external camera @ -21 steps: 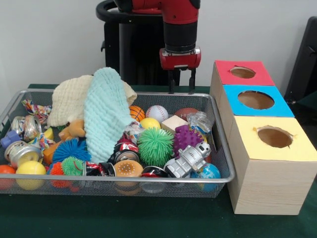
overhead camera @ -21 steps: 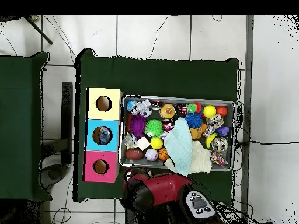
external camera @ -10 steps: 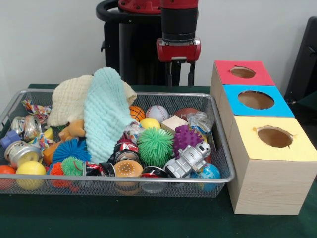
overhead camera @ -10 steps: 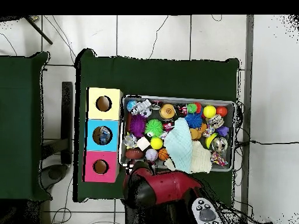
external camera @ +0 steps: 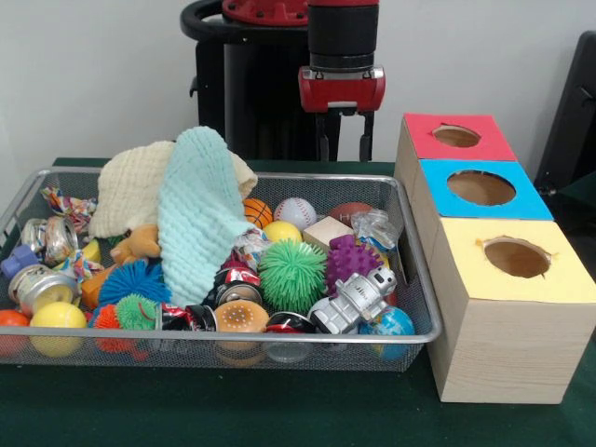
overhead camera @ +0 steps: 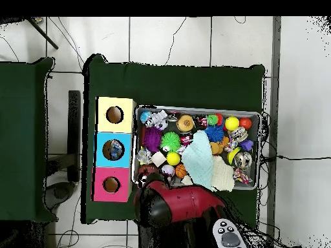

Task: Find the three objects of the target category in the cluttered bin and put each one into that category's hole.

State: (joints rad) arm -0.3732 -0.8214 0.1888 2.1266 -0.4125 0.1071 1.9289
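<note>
Bin (external camera: pixel 410 270) left of boxes (external camera: pixel 507 307), touching.

Wire bin (overhead camera: pixel 261 150) on green table (overhead camera: pixel 174 84), full of toys; cloths (overhead camera: pixel 205 165) near its bottom edge. Three boxes (overhead camera: pixel 114 149) line its left side. Red arm (overhead camera: pixel 178 205) overlaps bin's bottom-left corner.

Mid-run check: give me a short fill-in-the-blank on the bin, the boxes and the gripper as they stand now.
1. The box between the red and yellow ones is ____.
2. The gripper hangs open above the bin's ____ edge, holding nothing.
3. The towel draped over the toys is pale ____.
4. The robot toy lies beside a ____ spiky ball.

Missing words: blue; far; green; purple
</note>
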